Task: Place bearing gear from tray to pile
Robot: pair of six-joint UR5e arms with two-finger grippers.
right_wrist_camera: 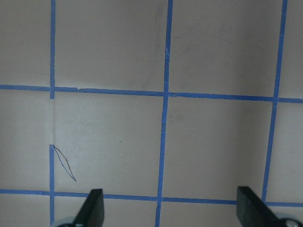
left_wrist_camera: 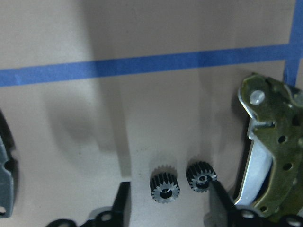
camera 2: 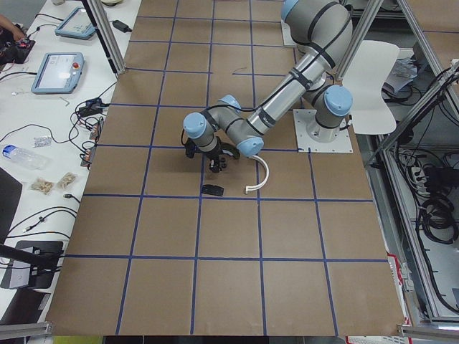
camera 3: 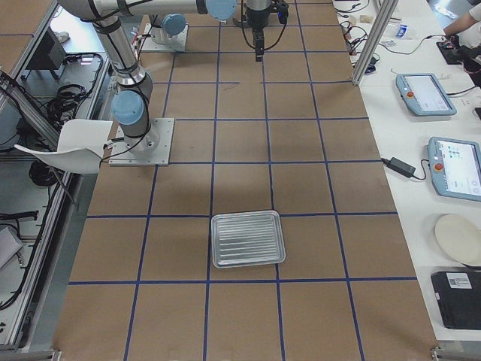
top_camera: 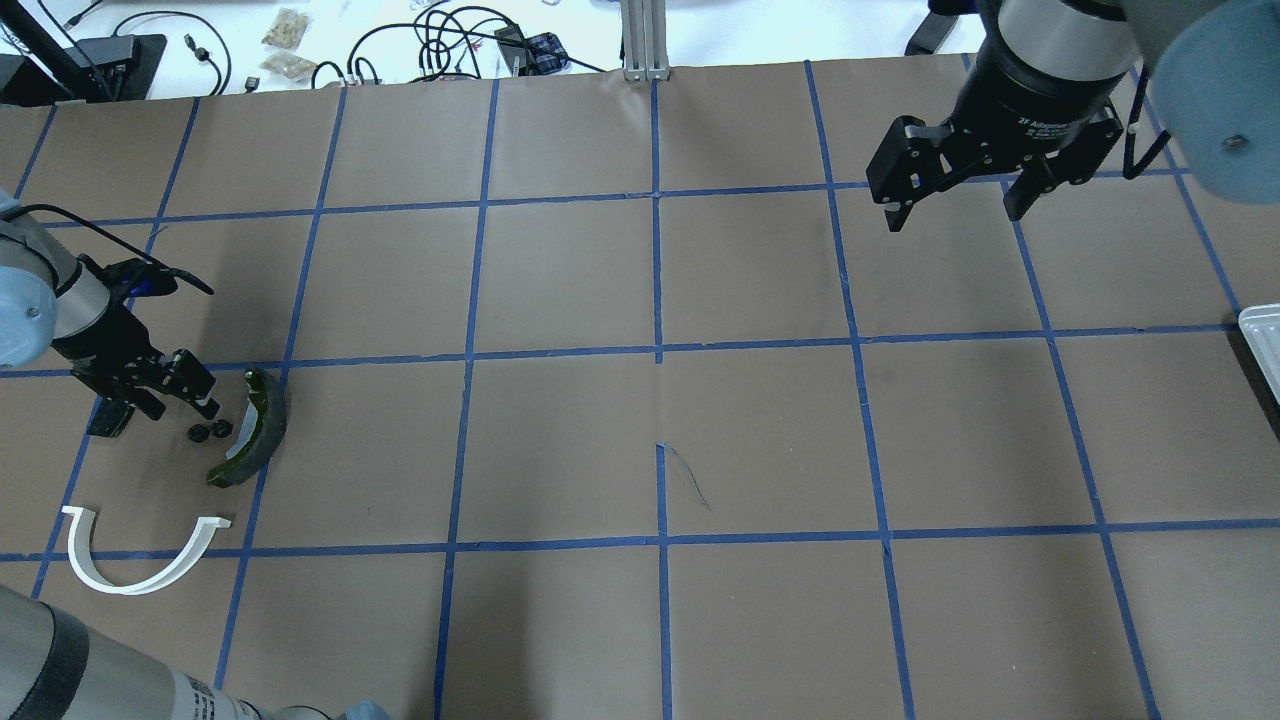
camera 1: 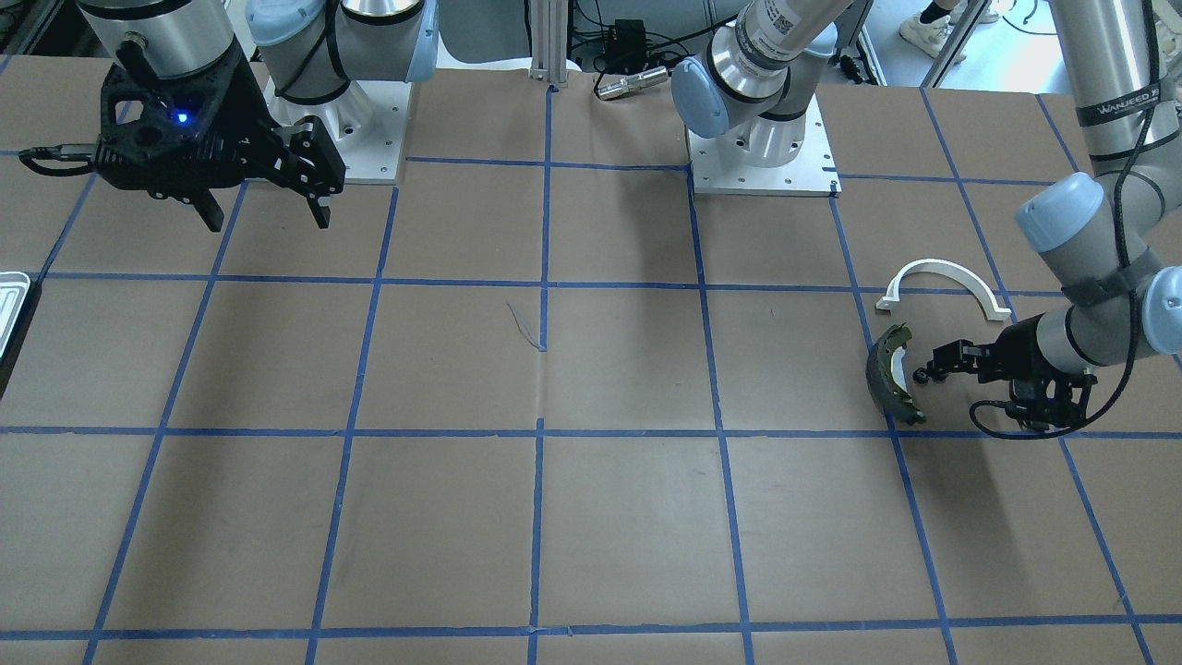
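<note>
Here, the left gripper [left_wrist_camera: 169, 191] sits low, fingers apart on either side of 2 small black gears [left_wrist_camera: 165, 187] lying on the table [top_camera: 560, 280] just beside the green brake shoe [left_wrist_camera: 272, 142], well apart from the tray [camera 3: 248, 239]. It should likely rise straight up without nudging them. The right gripper [top_camera: 955, 210] hangs with its fingers spread, holding nothing.

Left gripper [top_camera: 182, 405] low, right gripper [top_camera: 952, 215] raised, spread

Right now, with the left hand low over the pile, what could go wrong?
One finger of the left hand looks right above a gear, so dipping lower could nudge it into rolling. The brake shoe sits close beside that finger, and a sideways retreat might knock it.
</note>
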